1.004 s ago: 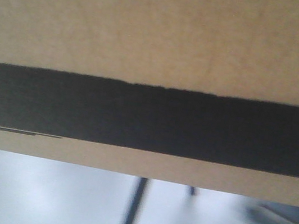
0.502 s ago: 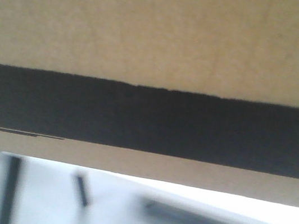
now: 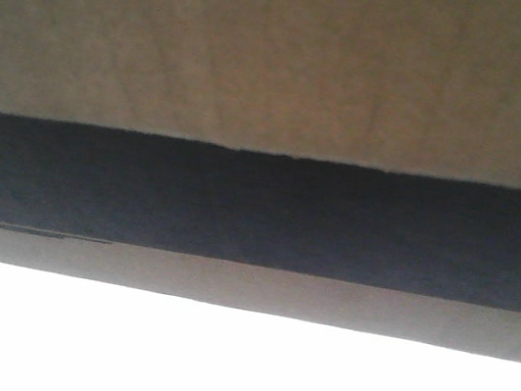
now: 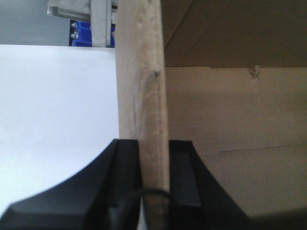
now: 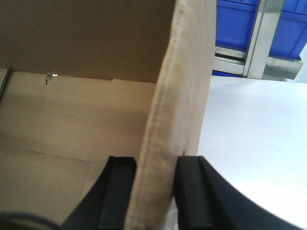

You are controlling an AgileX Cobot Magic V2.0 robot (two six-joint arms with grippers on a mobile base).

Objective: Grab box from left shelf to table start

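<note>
The brown cardboard box (image 3: 282, 60) with its black printed band fills the upper front view, close to the camera. My left gripper (image 4: 153, 143) is shut on the box's left wall (image 4: 141, 91), one finger outside and one inside. On the opposite wall (image 5: 180, 91), my right gripper (image 5: 156, 160) is shut the same way. The box's open inside (image 4: 230, 115) shows in both wrist views. The white table (image 4: 57, 105) lies under and beside the box (image 5: 254, 134), and shows as a bright strip (image 3: 233, 370) below it. The silvery metal shelf (image 4: 98, 17) stands beyond the table's far edge.
Blue plastic bins (image 5: 237, 24) sit in the metal shelf frame (image 5: 259, 43) behind the table on the right side; more blue bins (image 4: 84, 33) show at the far left. A grey floor (image 4: 24, 24) lies past the table edge.
Under the box in the front view, the grey ground with dark legs slid away and plain white surface now fills the strip. The box keeps its place in the frame.
</note>
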